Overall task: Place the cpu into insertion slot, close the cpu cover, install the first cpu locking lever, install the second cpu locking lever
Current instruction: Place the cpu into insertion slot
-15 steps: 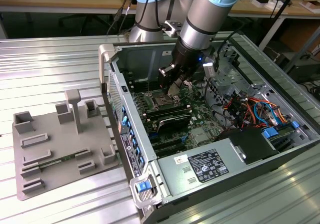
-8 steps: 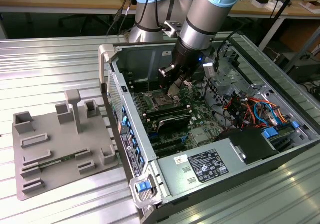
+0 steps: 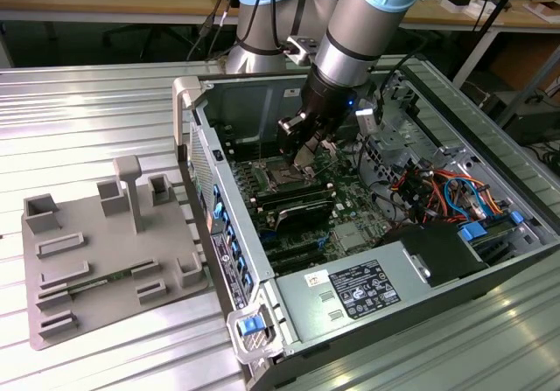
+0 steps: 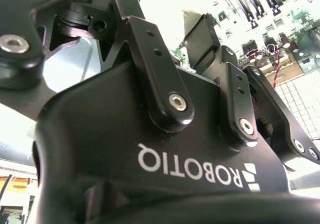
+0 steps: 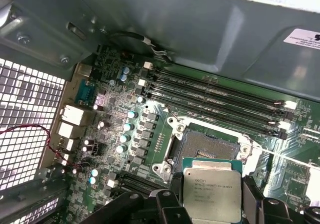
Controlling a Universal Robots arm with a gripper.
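In the first wrist view the cpu (image 5: 210, 194), a flat square chip with a silvery-grey top and green rim, sits between my gripper's (image 5: 210, 184) two black fingers (image 5: 172, 199), which are shut on its sides. The chip hovers just off one edge of the insertion slot (image 5: 207, 146), an uncovered dark square socket with a gold-brown centre and silver rim. A pale metal flap (image 5: 252, 156) stands raised at the slot's side; it looks like the cpu cover. In the exterior view my gripper (image 3: 302, 150) hangs inside the open computer case, just above the slot (image 3: 285, 179).
Long black memory slots (image 5: 215, 91) run beside the socket, and blue-topped capacitors (image 5: 127, 129) stand on its other side. The grey case wall (image 5: 200, 28) rises close behind. A grey power supply box (image 3: 350, 290) and red-blue cables (image 3: 437, 190) lie nearby. A grey fixture plate (image 3: 105, 251) lies at the exterior view's left.
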